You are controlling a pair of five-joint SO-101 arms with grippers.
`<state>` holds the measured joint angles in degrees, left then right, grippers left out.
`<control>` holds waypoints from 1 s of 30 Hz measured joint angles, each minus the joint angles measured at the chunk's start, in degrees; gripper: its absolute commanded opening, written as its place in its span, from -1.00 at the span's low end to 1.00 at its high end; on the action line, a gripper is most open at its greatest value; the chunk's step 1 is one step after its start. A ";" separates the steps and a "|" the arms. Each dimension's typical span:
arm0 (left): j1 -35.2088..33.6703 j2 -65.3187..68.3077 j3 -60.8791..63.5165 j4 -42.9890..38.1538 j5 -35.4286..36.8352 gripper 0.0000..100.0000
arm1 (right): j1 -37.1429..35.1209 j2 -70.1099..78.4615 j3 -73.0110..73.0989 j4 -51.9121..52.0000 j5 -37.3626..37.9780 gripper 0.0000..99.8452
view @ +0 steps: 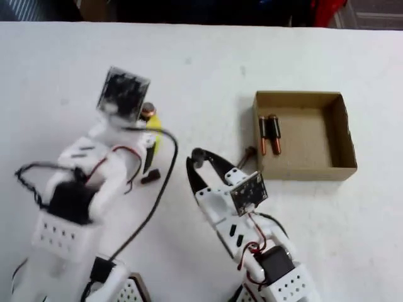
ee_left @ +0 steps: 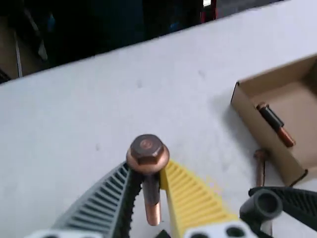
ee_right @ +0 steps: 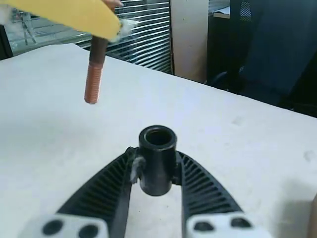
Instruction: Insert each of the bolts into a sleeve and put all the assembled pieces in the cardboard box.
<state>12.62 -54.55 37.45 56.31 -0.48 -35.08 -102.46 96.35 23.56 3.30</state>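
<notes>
Above the worktop [view: 208, 56], left of the middle in the high view, a copper-coloured bolt [ee_left: 147, 152] stands upright with its hexagonal head on top. It is clamped by the shank between the grey and yellow fingers of the left pincer [ee_left: 147, 171], and its threaded end hangs free in the air. Near it, toward the box, a black sleeve [ee_right: 157, 144] stands with its open bore facing up. The 2 black fingers of the right pincer [ee_right: 156, 166] are closed on its sides. Bolt and sleeve are apart, and the bolt's tip is higher than the sleeve's mouth and not over it

On the right side of the worktop sits the cardboard box [view: 343, 135], open at the top. 2 assembled pieces [view: 271, 134] lie side by side on its floor, close to the wall nearest the middle of the worktop. 1 loose bolt [view: 247, 154] lies on the worktop just outside that wall, between the box and the right pincer. A small dark piece [view: 150, 177] lies on the worktop beside the left arm, and I cannot tell what it is
</notes>
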 measured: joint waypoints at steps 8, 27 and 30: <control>2.73 -12.04 10.37 -14.07 -0.09 -0.95 | -2.29 0.00 0.00 -3.08 0.00 -0.97; 14.95 -16.97 13.45 -16.09 -0.09 -0.95 | -4.66 0.00 0.00 -2.11 0.00 -0.97; 15.38 -17.76 13.45 -15.38 -0.09 -0.95 | -4.66 0.00 0.00 -2.11 0.00 -0.97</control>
<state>28.00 -72.31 50.90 40.92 -0.57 -39.74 -102.46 96.35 21.45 3.30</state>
